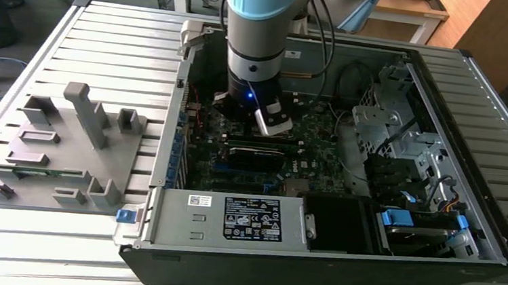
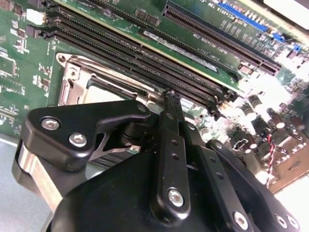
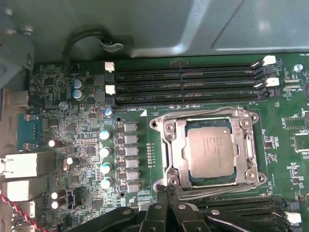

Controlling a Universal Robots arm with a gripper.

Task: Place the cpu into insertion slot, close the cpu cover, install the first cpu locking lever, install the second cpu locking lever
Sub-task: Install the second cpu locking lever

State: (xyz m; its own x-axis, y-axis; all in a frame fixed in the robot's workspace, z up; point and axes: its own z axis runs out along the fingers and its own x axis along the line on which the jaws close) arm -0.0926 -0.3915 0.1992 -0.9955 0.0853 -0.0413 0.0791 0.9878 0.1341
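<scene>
The gripper (image 3: 168, 193) sits closest to the lens in both wrist views, its two black fingers (image 2: 170, 145) pressed together into one narrow tip with nothing between them; that tip rests at the edge of the insertion slot (image 3: 211, 151), against the silvery frame on the side next to the nearest memory slots; whether it touches a lever there is hard to make out. Just beyond, one cpu (image 3: 211, 149) lies flat in the slot, its dull grey top showing through the square window of the cpu cover (image 3: 175, 145), which is down over it; faint print on the chip cannot be read. In the second wrist view the black linkage hides most of the cpu cover (image 2: 99, 77). Past the socket run three long black memory slots (image 3: 186, 86), with more cut off beside the fingers; several round capacitors (image 3: 105, 159) stand in a column near the socket. In the exterior view the arm (image 1: 255, 44) reaches down into one open computer case (image 1: 476, 85); a grey fixture block (image 1: 63, 148) lies to the exterior view's left.
</scene>
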